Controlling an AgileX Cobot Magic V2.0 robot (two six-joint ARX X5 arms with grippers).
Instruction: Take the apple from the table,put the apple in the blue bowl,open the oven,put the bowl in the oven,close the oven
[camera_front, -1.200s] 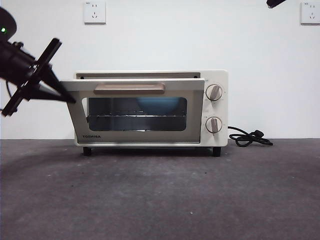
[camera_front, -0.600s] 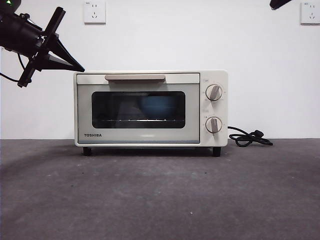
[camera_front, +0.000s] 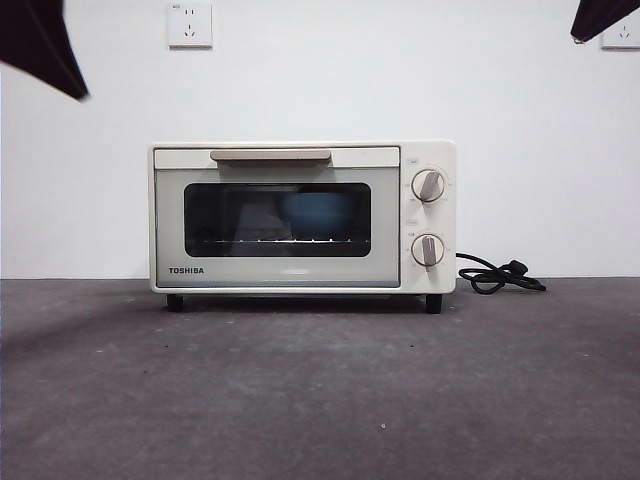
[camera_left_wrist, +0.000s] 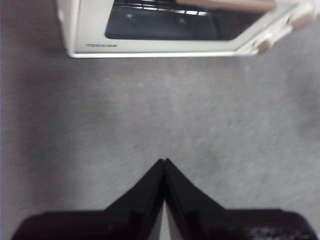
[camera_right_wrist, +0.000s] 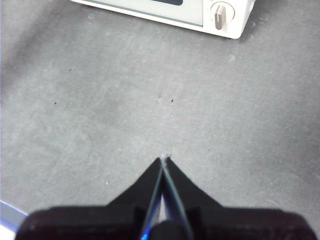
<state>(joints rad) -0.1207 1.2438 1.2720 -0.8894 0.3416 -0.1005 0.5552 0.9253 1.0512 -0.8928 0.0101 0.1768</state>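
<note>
The oven (camera_front: 302, 217) stands at the far side of the table (camera_front: 320, 390) with its door flush shut, and the blue bowl (camera_front: 318, 213) shows dimly behind the dark glass; the apple cannot be made out. Both the left gripper (camera_left_wrist: 164, 162) and the right gripper (camera_right_wrist: 163, 159) hang clenched and empty above bare table, well short of the oven. Judging by this, the closing step looks complete, and nothing remains but to park the arms.
</note>
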